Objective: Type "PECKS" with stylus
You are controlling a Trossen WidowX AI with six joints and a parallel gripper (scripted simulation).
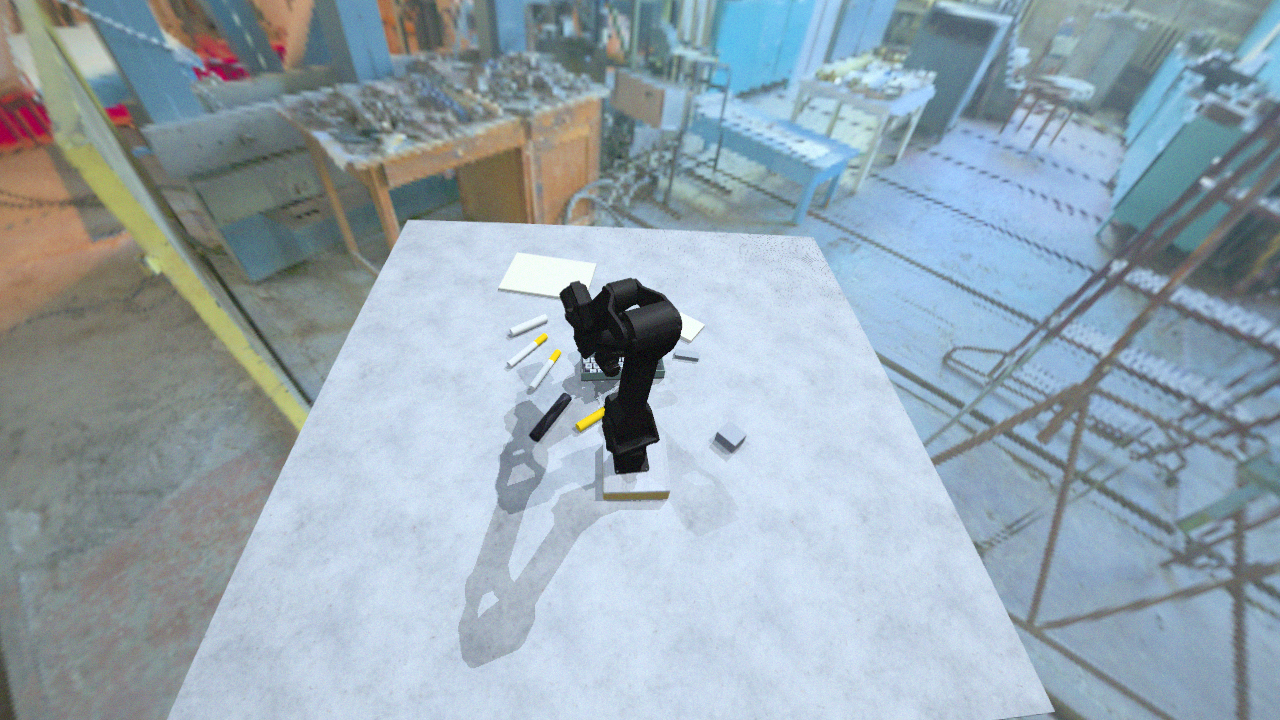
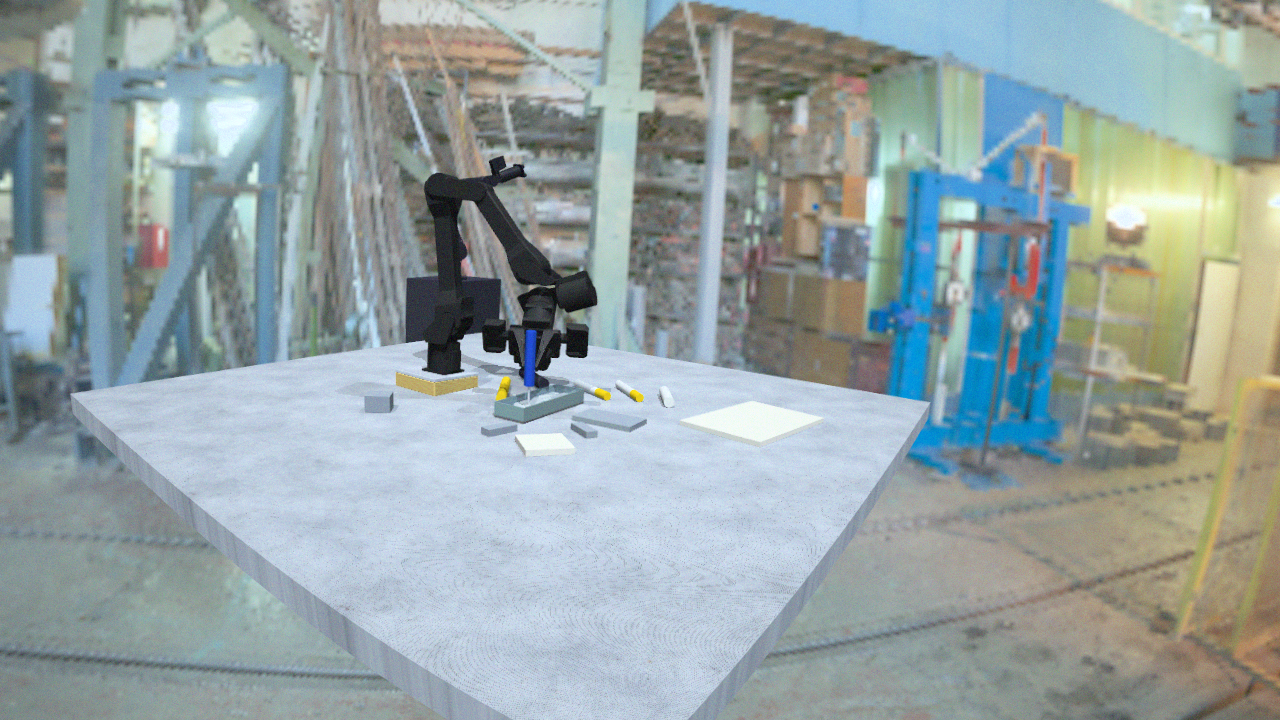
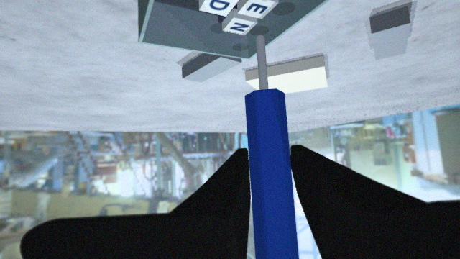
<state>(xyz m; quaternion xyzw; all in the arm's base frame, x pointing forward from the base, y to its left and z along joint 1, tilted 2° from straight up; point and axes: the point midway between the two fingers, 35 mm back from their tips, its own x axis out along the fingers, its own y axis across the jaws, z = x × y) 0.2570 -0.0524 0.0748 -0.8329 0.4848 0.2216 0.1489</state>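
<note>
My gripper (image 3: 269,156) (image 2: 529,347) is shut on the blue stylus (image 3: 269,144) (image 2: 529,356) and holds it upright, point down. It is over the grey-green keyboard (image 3: 172,29) (image 2: 537,407) (image 1: 590,370). In the wrist view the stylus's thin grey tip (image 3: 261,54) ends at the keyboard's near corner, just beside the N key (image 3: 238,26). The E key (image 3: 259,8) and the D key (image 3: 215,5) lie close behind it. I cannot tell whether the tip touches the board. In the top view the arm hides most of the keyboard.
White markers with yellow caps (image 1: 528,351) (image 1: 544,368), a white stick (image 1: 528,325), a black cylinder (image 1: 549,417) and a yellow piece (image 1: 589,419) lie left of the keyboard. A grey cube (image 1: 730,437), a cream pad (image 2: 545,444) (image 3: 291,77), grey slabs (image 2: 608,419) and a white sheet (image 1: 546,274) lie around.
</note>
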